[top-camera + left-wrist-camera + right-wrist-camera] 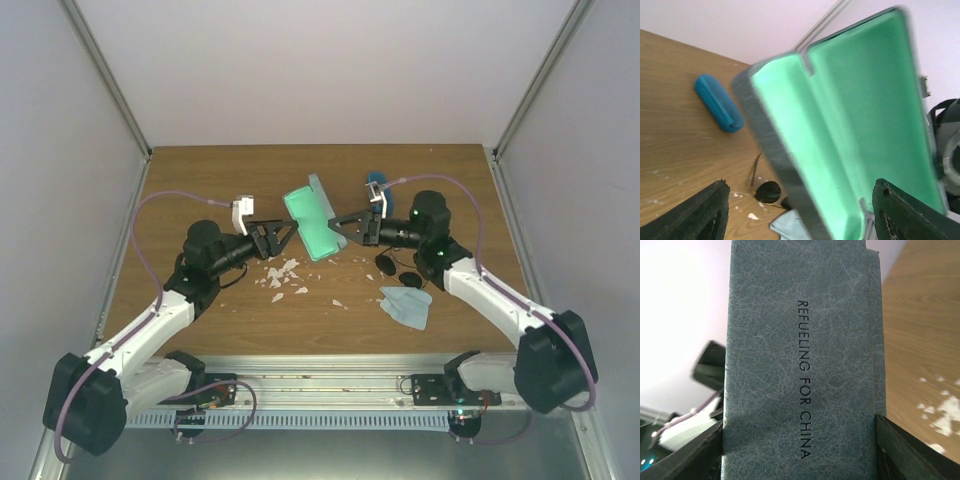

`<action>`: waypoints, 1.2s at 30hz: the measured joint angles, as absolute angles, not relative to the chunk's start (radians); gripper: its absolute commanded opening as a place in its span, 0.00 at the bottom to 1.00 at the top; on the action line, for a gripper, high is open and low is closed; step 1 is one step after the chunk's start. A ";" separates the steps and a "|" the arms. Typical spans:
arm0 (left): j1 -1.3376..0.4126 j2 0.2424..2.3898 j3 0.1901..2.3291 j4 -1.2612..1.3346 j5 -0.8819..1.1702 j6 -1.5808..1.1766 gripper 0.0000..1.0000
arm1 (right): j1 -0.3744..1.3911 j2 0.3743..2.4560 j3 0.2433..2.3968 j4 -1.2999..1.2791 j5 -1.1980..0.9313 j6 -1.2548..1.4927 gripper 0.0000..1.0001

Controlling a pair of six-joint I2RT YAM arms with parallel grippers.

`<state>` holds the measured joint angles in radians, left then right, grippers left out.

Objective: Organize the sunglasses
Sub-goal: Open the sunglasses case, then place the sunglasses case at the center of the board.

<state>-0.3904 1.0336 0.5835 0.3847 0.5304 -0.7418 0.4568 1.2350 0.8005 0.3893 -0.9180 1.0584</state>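
Note:
The grey-blue case [315, 222] is held open and tilted above the table middle, its green lining [840, 125] facing my left wrist camera. My right gripper [347, 222] is shut on the case; in the right wrist view the printed grey-blue outside [800, 365] fills the gap between the fingers [800, 445]. My left gripper [283, 236] is open and empty just left of the case, its jaws wide apart [800, 205]. The black round-lens sunglasses [396, 268] lie on the table under my right arm and also show in the left wrist view [768, 192]. The reddish-brown pair is out of view.
The bright blue oval case [377, 183] lies behind the right gripper and shows in the left wrist view [718, 102]. A light-blue cloth [407, 305] lies at the front right. White crumbs [280, 275] are scattered in front of the left gripper. Walls enclose the table.

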 measured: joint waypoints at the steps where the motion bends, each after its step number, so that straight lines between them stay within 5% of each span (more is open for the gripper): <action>1: -0.390 1.029 0.583 0.366 0.515 -0.733 0.78 | 0.457 1.256 0.810 0.357 -0.913 1.036 0.45; 17: -0.390 1.095 0.565 0.080 0.290 -0.679 0.74 | 0.474 1.757 0.949 0.060 -0.899 0.755 0.49; 25: -0.390 1.216 0.550 0.079 0.313 -0.665 0.74 | 0.477 1.884 0.993 0.097 -0.977 0.759 0.72; 30: -0.390 1.311 0.550 0.079 0.326 -0.653 0.73 | 0.475 1.946 1.012 0.117 -1.002 0.771 0.99; 36: -0.390 1.380 0.551 0.086 0.343 -0.636 0.72 | 0.470 1.948 1.012 0.104 -0.977 0.748 1.00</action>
